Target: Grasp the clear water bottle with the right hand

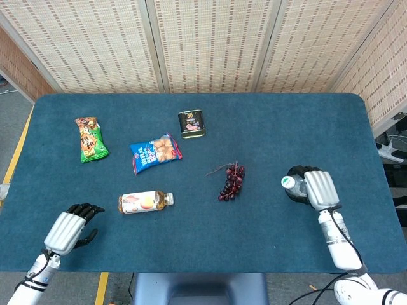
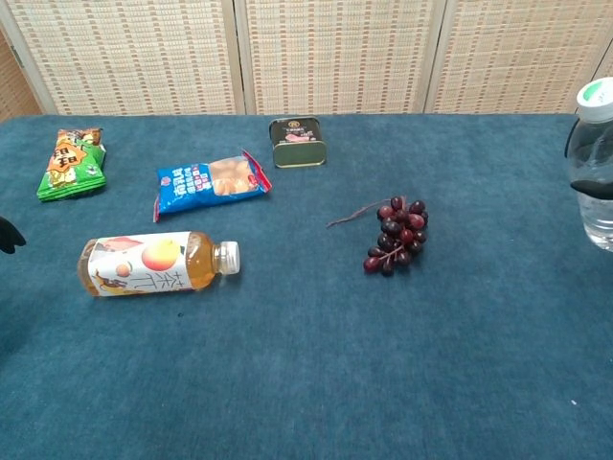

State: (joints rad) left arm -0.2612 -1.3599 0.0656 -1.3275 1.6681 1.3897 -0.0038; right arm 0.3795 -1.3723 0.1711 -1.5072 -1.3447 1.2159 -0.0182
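The clear water bottle [image 2: 594,168] with a white and green cap stands upright at the far right edge of the chest view. My right hand [image 1: 316,187] is wrapped around it, and dark fingers [image 2: 576,142] cross its body. From the head view only the cap [image 1: 288,182] and a little of the bottle show beside the back of the hand. My left hand [image 1: 67,229] hovers near the table's front left corner, holding nothing, its fingers loosely apart. Only a dark fingertip [image 2: 8,233] of it shows in the chest view.
A bunch of dark grapes [image 1: 231,182] lies left of the bottle. An orange tea bottle [image 1: 144,201] lies on its side at the front left. Behind it are a blue snack bag [image 1: 154,152], a green snack bag [image 1: 90,139] and a small tin [image 1: 191,123].
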